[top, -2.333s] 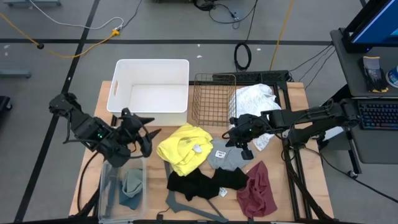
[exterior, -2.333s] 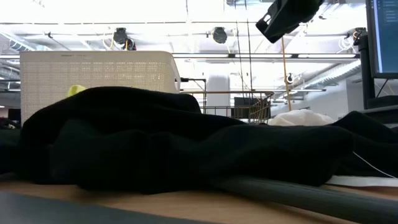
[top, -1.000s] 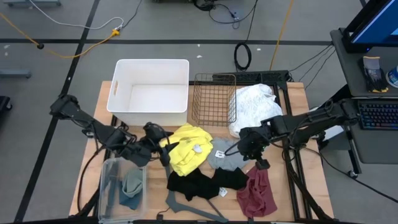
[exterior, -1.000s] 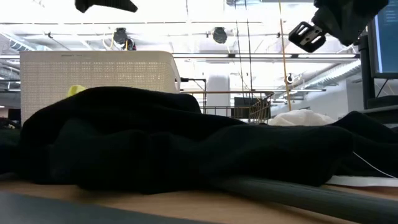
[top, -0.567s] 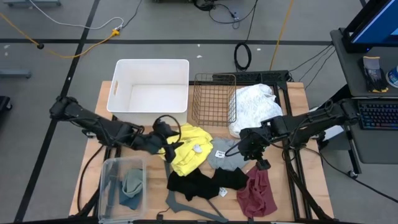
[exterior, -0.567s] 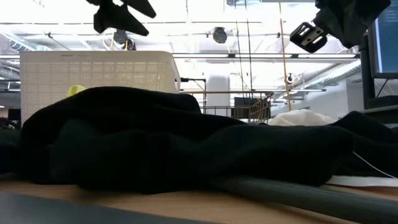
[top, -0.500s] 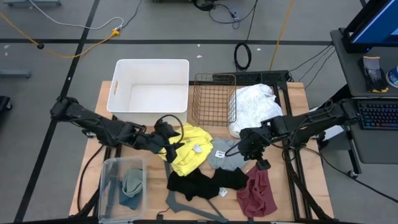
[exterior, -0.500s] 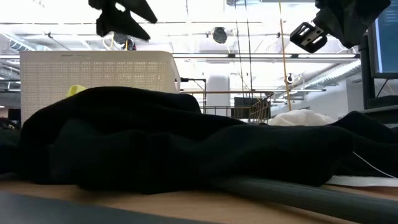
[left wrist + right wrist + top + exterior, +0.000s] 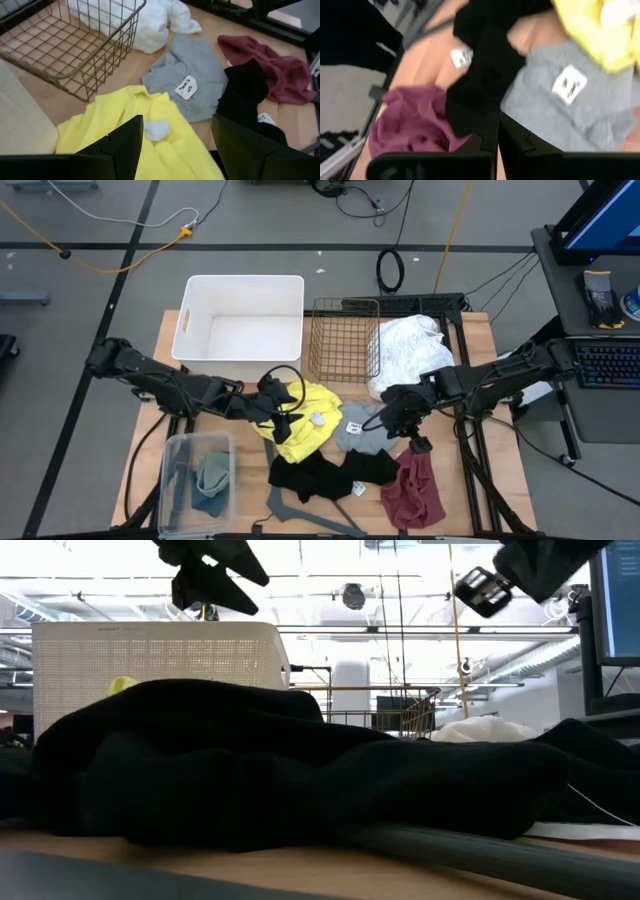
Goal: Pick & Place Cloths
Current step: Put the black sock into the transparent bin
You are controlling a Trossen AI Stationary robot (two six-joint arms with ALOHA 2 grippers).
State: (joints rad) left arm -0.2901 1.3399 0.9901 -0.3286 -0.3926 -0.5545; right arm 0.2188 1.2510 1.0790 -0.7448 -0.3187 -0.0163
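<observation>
Several cloths lie on the table. The yellow cloth [image 9: 300, 420] is crumpled beside the grey-blue one [image 9: 365, 430]. The black cloth [image 9: 325, 472] and the maroon cloth [image 9: 415, 485] lie nearer the near edge. The white cloth [image 9: 410, 345] is heaped to the right of the wire basket. The sage green cloth [image 9: 212, 478] lies inside a clear tub. My left gripper [image 9: 283, 408] hangs open in the air above the yellow cloth [image 9: 130, 130]. My right gripper [image 9: 393, 418] is shut and hovers over the grey-blue cloth's right edge [image 9: 570, 100]. It touches nothing.
A white bin [image 9: 190, 320] and a wire basket [image 9: 343, 340] stand at the far side. The clear tub [image 9: 175, 480] stands at the near left corner. A grey hanger [image 9: 310, 510] lies at the near edge under the black cloth. The black cloth [image 9: 300, 770] fills the low view.
My left gripper has moved toward the table's right, from beside the clear tub to above the yellow cloth, and has stayed open. My right gripper has shifted a little toward the near edge above the grey-blue cloth. The cloths have not moved.
</observation>
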